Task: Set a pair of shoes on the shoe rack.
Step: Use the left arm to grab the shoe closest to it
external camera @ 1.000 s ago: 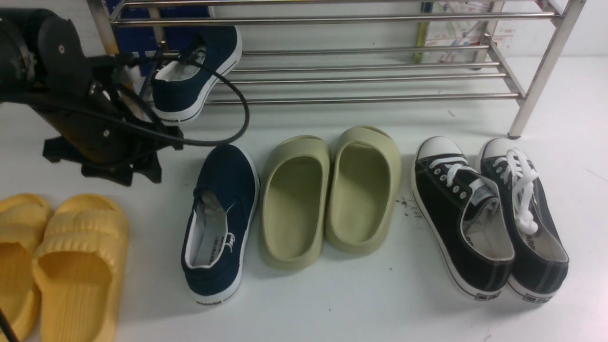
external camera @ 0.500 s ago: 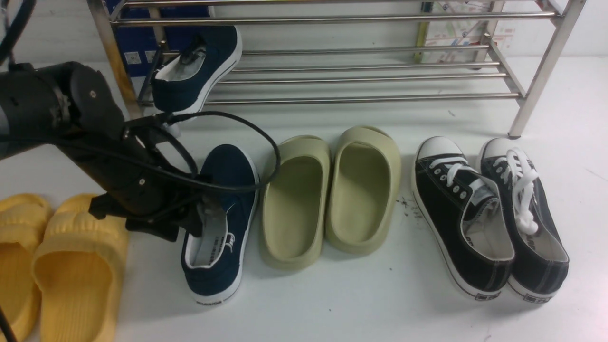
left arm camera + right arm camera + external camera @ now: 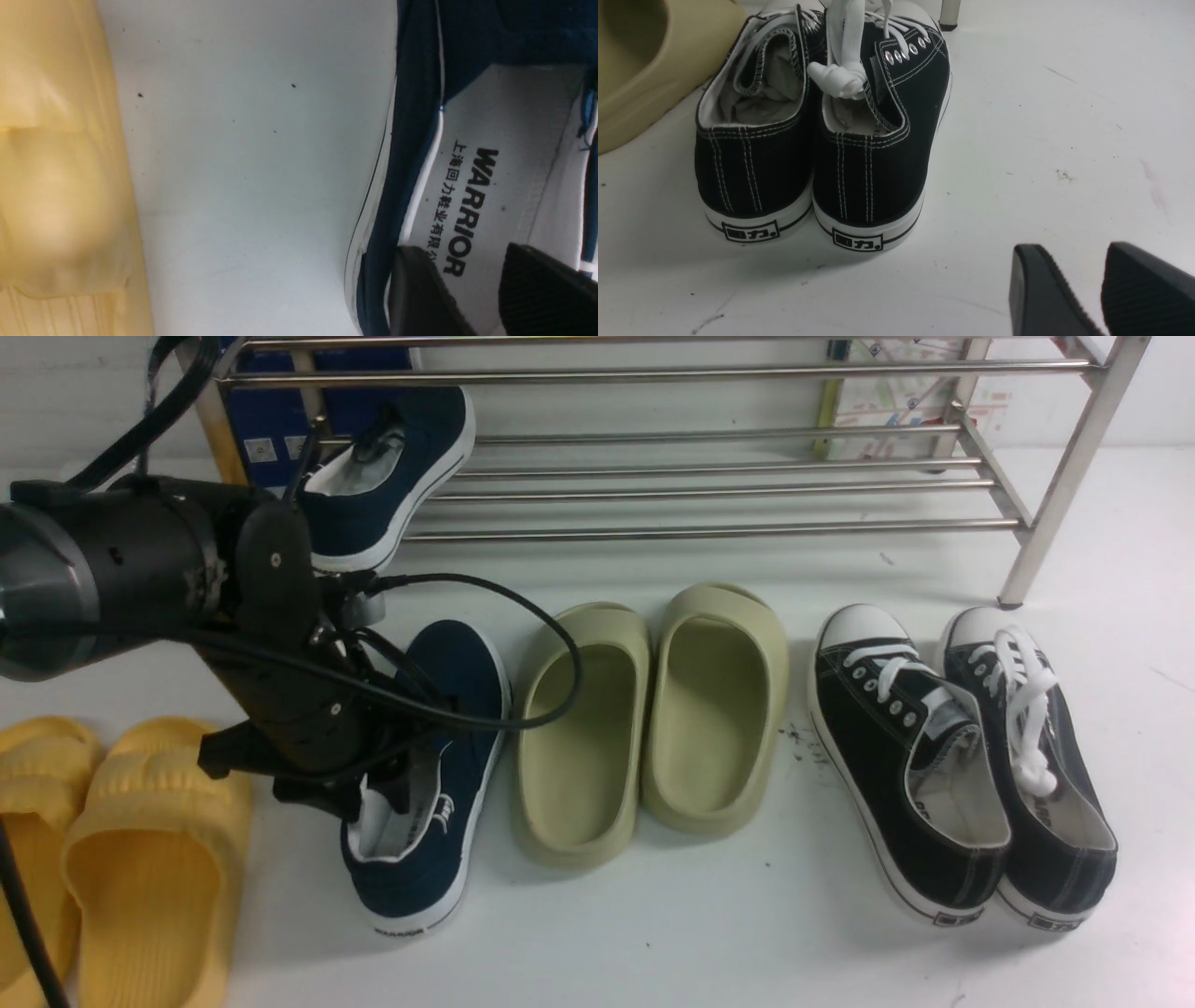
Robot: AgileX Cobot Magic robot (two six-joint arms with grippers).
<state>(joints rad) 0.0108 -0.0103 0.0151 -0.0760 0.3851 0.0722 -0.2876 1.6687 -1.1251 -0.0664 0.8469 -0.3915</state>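
White tabletop (image 3: pixel 700 933), silver shoe rack (image 3: pixel 709 533) across the back. Front view: one navy slip-on (image 3: pixel 397 504) on the rack's lower tier; other navy slip-on (image 3: pixel 411 887) on the tabletop, left gripper (image 3: pixel 372 803) at its opening, beside olive slides (image 3: pixel 644 728). Left wrist view: left gripper's fingers apart over the shoe opening; can't tell if they touch it. Right wrist view: right gripper (image 3: pixel 1078 252) partly open, holding nothing, near black lace-ups (image 3: pixel 812 177).

Bright, diffuse light leaves soft shadows beside the shoes; the left wrist view's dark fingertips (image 3: pixel 420 284) blur.
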